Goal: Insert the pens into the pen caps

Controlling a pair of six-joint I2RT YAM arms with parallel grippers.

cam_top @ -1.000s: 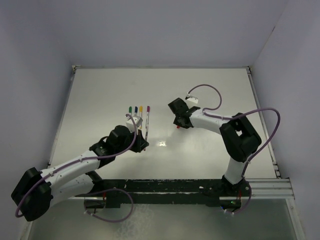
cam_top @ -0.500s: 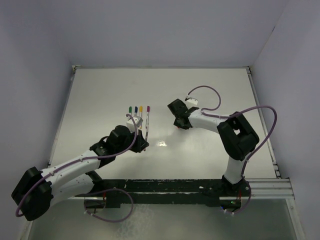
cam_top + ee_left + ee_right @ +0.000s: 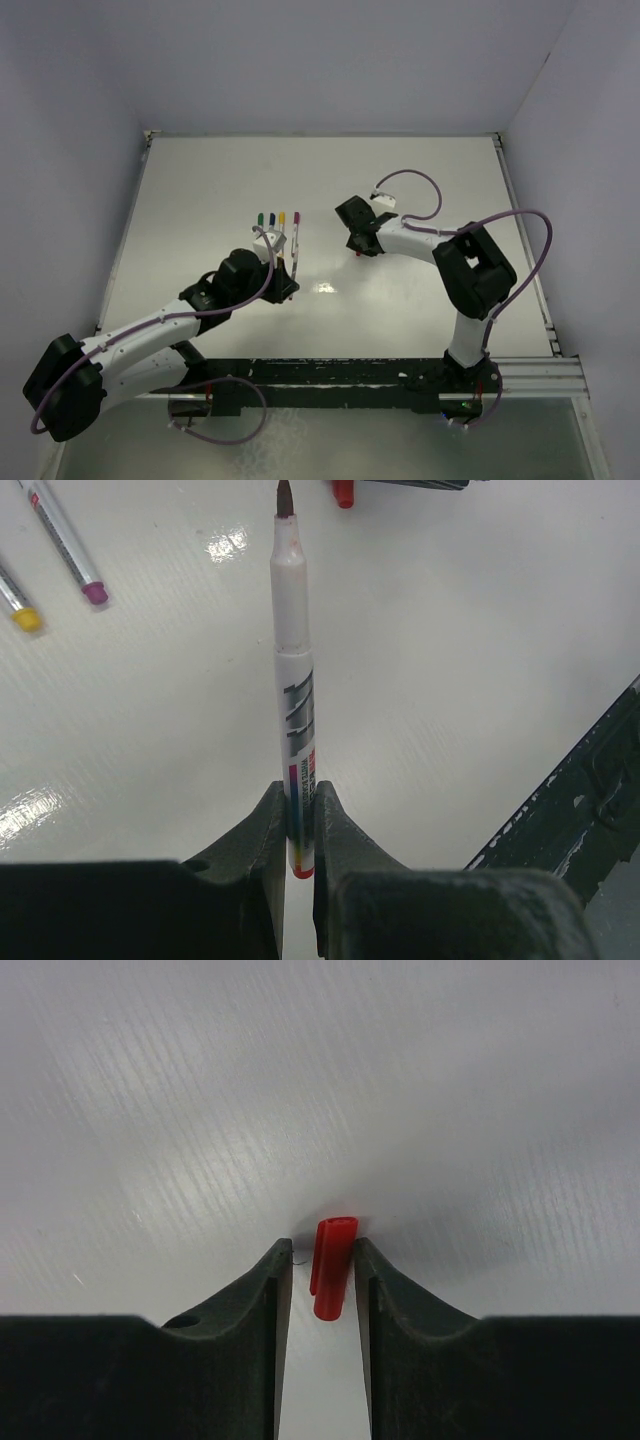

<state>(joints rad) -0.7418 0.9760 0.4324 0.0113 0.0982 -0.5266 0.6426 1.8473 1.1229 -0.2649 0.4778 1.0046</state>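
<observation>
I am counting five pens in all. Four are lying side by side in a row on the worktop, just ahead of the left arm: the green pen, the blue pen, the yellow pen and the purple pen, coloured ends pointing away from the bases.

The fifth, the red pen, is sitting in the left claw, which is clamping tightly on its lower barrel. Its bare tip is pointing forward, away from the wrist. It is aiming just left of the red cap without touching it.

I am seeing only one cap on its own, that red one. It is standing between the fingers of the right claw, near the middle of the worktop, its open mouth facing up. It is leaning against one finger, with a sliver of gap at the other, so I cannot tell whether the claw is pinching it or only bracketing it.
</observation>
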